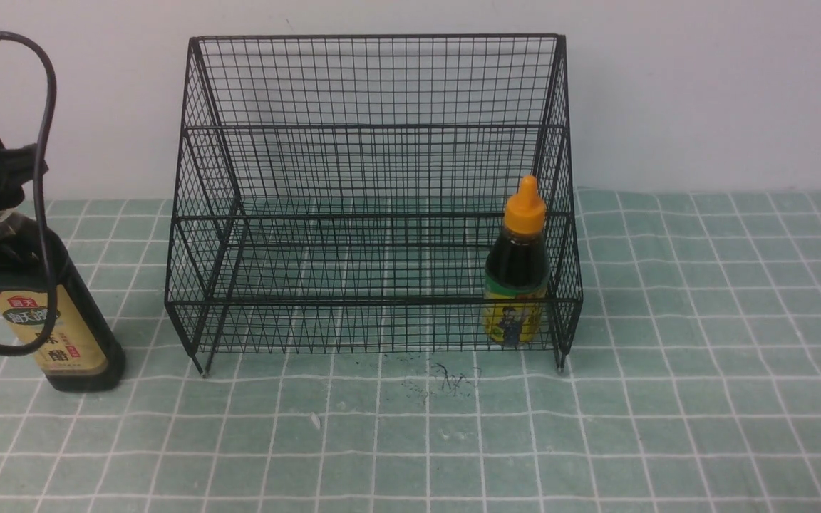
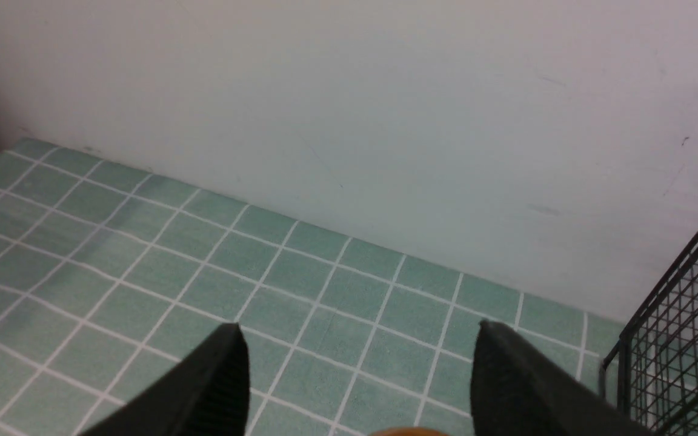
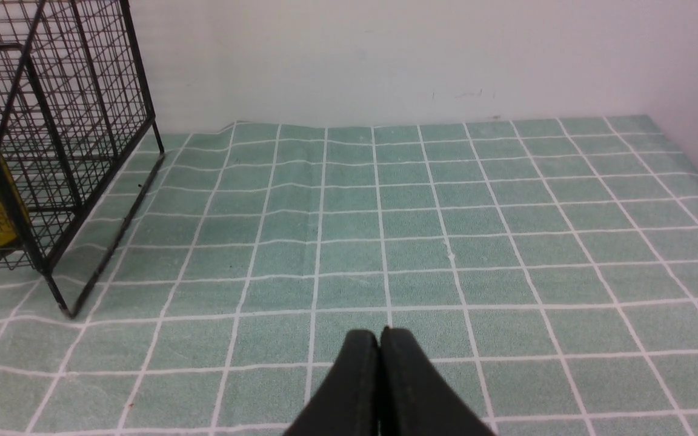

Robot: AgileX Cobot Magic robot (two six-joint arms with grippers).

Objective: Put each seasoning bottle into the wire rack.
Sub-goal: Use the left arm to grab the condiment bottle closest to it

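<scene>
The black wire rack (image 1: 375, 128) stands at the back middle of the table. The short seasoning bottle (image 1: 517, 274), with an orange nozzle cap and a yellow-green label, stands upright in the rack's lower tier at the right end. The tall seasoning bottle (image 1: 43, 313), dark with a tan label, stands on the cloth left of the rack. My left gripper (image 2: 358, 330) is open around this bottle's top, and a sliver of its cap (image 2: 409, 432) shows between the jaws. My right gripper (image 3: 379, 333) is shut and empty over bare cloth right of the rack.
A green checked cloth (image 1: 703, 356) covers the table up to a white wall (image 1: 703, 92). A black cable (image 1: 45, 178) loops in front of the tall bottle. Small dark specks (image 1: 446, 377) lie in front of the rack.
</scene>
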